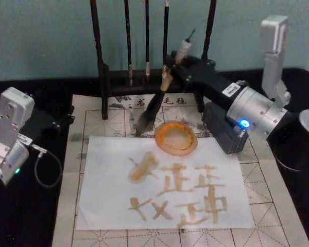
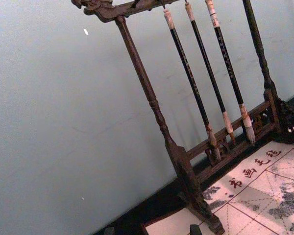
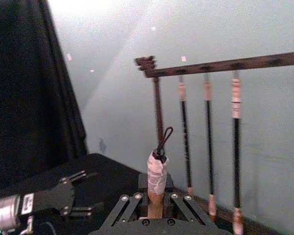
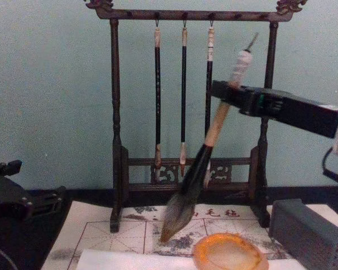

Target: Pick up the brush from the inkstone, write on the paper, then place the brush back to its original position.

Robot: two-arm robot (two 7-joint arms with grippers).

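Dark rack [image 4: 116, 112]: three thin brushes [image 4: 183, 95]; right end effector [image 4: 228, 93] grips one brush [image 4: 200, 163].

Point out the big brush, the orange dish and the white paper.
brush [image 4: 195, 171], chest view, on the black lower part of its handle.
dish [image 1: 176, 151], head view, on its near rim.
paper [image 1: 105, 170], head view, on its bare left part.

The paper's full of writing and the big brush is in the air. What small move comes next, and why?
Probably swing the brush slightly to the robot's right and lower it onto the inkstone. The paper already carries characters, and the right gripper holds the brush tilted, its tip left of the dish. The left gripper idles aside.
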